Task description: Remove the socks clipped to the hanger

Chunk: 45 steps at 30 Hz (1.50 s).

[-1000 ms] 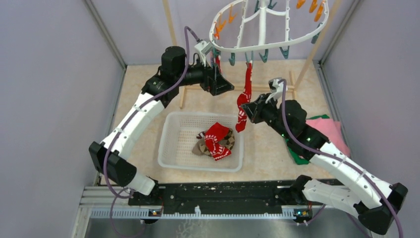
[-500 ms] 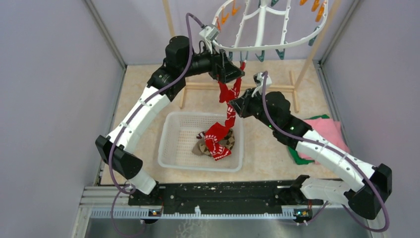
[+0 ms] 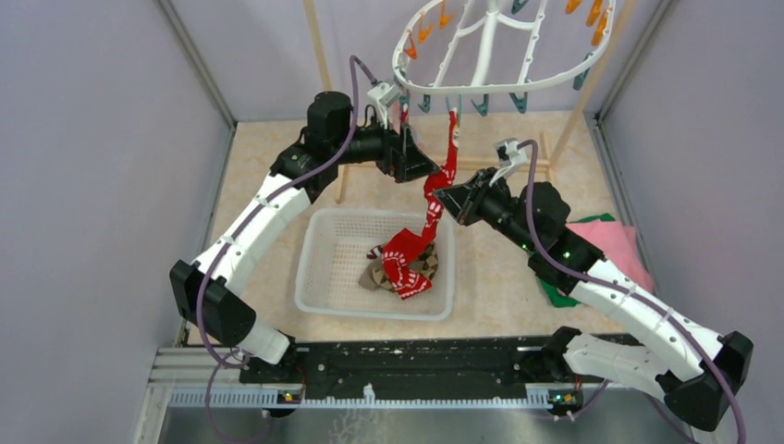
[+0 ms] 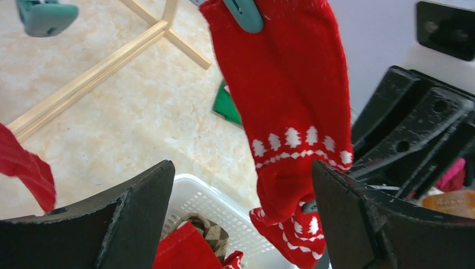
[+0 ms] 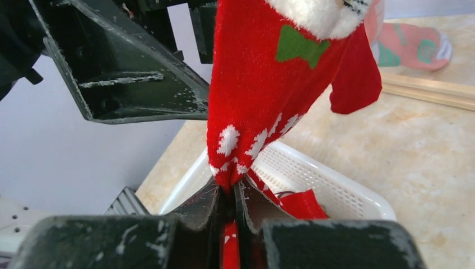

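Observation:
The white hanger (image 3: 499, 88) hangs at the top, with orange and teal clips around its rim. One red sock with white patterns (image 3: 450, 148) dangles from a teal clip (image 4: 243, 11), still pinched there. My right gripper (image 3: 444, 199) is shut on the sock's lower end (image 5: 227, 188), pulling it taut. My left gripper (image 3: 423, 162) is open just left of the sock. In the left wrist view the sock (image 4: 291, 95) hangs between the spread fingers (image 4: 240, 168), nearer the right one. Another red sock (image 3: 404, 261) and a tan argyle sock (image 3: 374, 276) lie in the basket.
The white mesh basket (image 3: 314, 277) sits mid-table below both grippers. The wooden rack's floor bar (image 3: 370, 162) and posts (image 3: 319, 46) stand behind. Folded pink and green cloths (image 3: 606, 240) lie at the right under my right arm. Grey walls close in both sides.
My left gripper has dropped back from the clip, down and to the left. The sock still hangs stretched. My right gripper shifted slightly right, and the hanger swung.

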Each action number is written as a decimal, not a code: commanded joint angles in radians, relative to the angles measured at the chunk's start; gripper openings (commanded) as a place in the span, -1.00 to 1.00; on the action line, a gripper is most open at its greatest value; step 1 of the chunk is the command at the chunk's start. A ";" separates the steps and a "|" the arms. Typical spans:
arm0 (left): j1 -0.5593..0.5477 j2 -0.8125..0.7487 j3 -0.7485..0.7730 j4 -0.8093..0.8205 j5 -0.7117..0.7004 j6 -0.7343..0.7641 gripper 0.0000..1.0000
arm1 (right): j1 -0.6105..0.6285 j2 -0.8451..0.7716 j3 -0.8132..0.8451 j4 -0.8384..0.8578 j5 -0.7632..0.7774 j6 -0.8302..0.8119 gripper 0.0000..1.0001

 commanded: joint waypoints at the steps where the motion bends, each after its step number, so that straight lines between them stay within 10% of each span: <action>1: 0.002 -0.045 -0.023 0.040 0.139 -0.025 0.93 | -0.009 -0.022 -0.030 0.071 -0.062 0.064 -0.85; 31: 0.050 -0.114 -0.242 0.243 0.316 -0.159 0.23 | -0.049 -0.008 0.004 0.064 -0.200 0.154 -0.71; 38: 0.051 -0.094 -0.227 0.264 0.301 -0.154 -0.61 | -0.053 -0.008 0.010 0.060 -0.221 0.165 -0.66; 45: 0.050 -0.082 -0.216 0.293 0.309 -0.184 -0.85 | -0.061 0.006 0.034 0.029 -0.234 0.158 -0.52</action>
